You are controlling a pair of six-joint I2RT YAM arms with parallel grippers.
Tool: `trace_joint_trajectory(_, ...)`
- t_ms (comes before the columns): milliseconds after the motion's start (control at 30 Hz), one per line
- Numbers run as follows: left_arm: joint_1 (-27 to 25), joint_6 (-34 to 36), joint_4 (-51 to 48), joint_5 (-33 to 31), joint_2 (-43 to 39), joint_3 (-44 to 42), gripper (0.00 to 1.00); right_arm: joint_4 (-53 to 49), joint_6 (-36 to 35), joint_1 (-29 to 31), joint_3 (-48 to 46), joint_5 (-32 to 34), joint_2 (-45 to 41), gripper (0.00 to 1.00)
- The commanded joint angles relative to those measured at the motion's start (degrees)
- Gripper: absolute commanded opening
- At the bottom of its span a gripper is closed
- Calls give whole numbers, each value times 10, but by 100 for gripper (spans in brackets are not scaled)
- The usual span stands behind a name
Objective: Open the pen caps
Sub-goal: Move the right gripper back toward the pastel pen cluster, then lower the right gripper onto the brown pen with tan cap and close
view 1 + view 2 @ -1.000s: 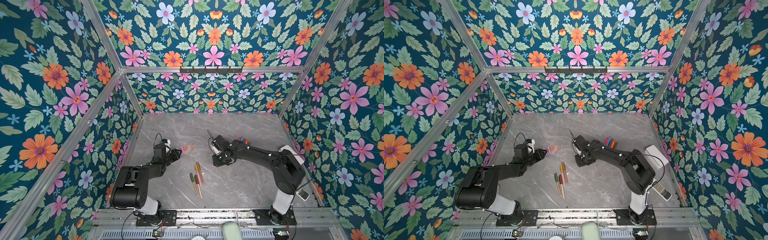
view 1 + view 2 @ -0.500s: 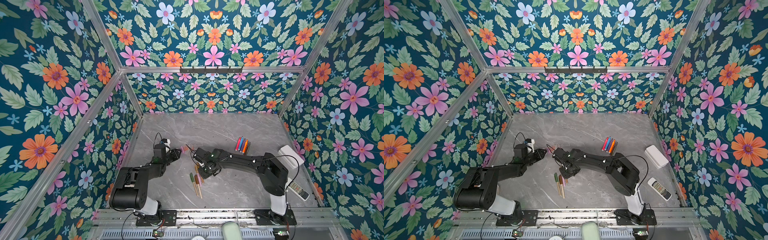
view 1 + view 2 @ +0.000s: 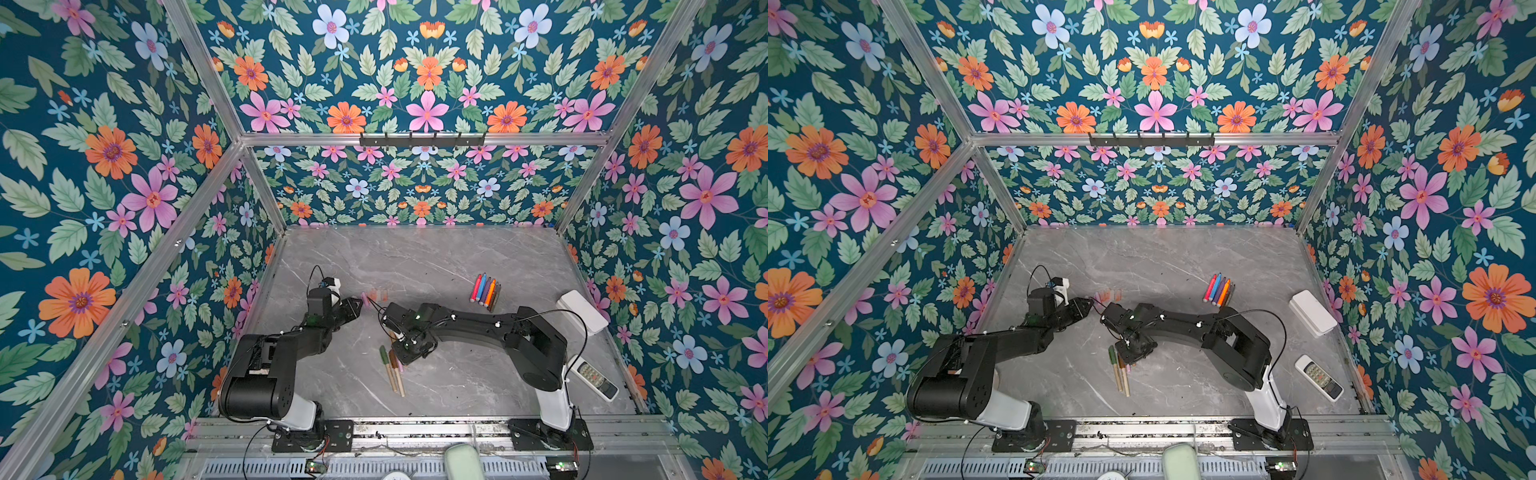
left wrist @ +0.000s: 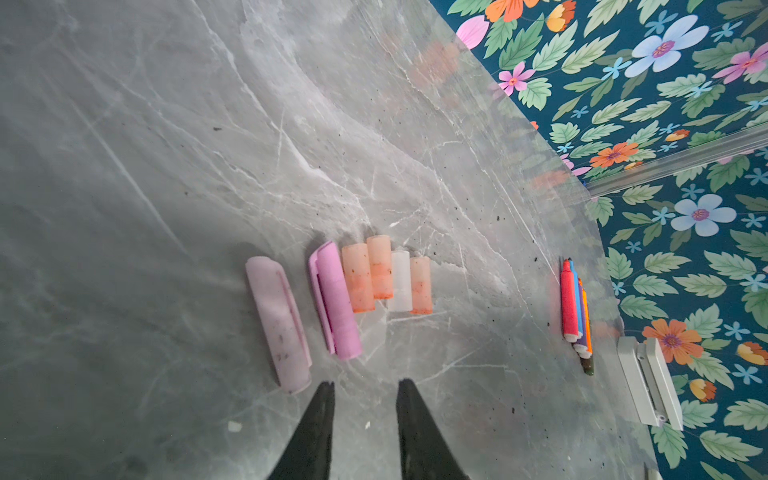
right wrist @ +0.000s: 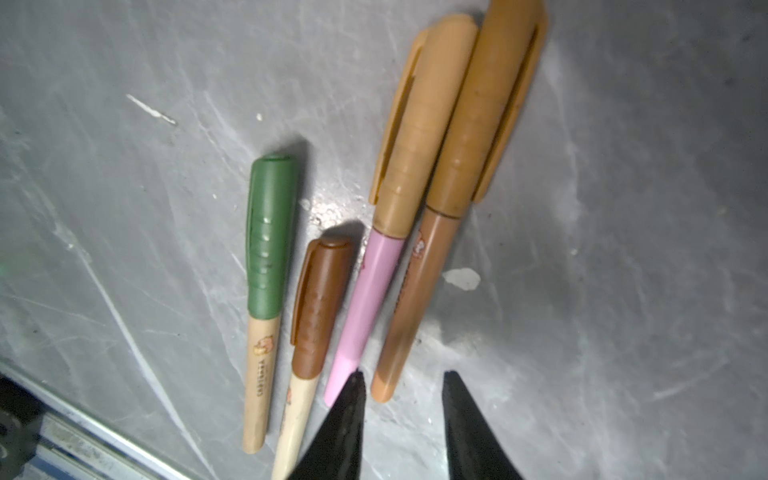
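Over capped pens: R hand, jaws apart, empty.

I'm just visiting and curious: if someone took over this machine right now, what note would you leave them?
Left gripper: jaws open, empty, pointing at the loose caps.
Right gripper: jaws open, empty, over the four capped pens.
Done: the six loose caps lie in a row; the bright markers sit bundled to the right.
Left to do: uncap those four pens.
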Motion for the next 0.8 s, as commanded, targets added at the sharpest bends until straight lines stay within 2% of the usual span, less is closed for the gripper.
trace_joint_trajectory(0, 1, 7, 3, -2, -1, 2, 30, -8, 6, 1, 7, -2, 6, 33)
trace_joint_trajectory(133, 1, 7, 3, 0, 1, 3, 30, -17, 11, 0, 10, 13, 11, 32)
trace_joint_trajectory(267, 1, 8, 3, 1, 3, 3, 30, -53, 34, 1, 21, 62, 20, 22)
trace_joint_trajectory(367, 1, 7, 3, 0, 3, 3, 30, -68, 44, 1, 27, 85, 26, 22)
trace_joint_trajectory(767, 1, 7, 2, 2, 2, 4, 30, -51, 44, 1, 32, 55, 41, 22)
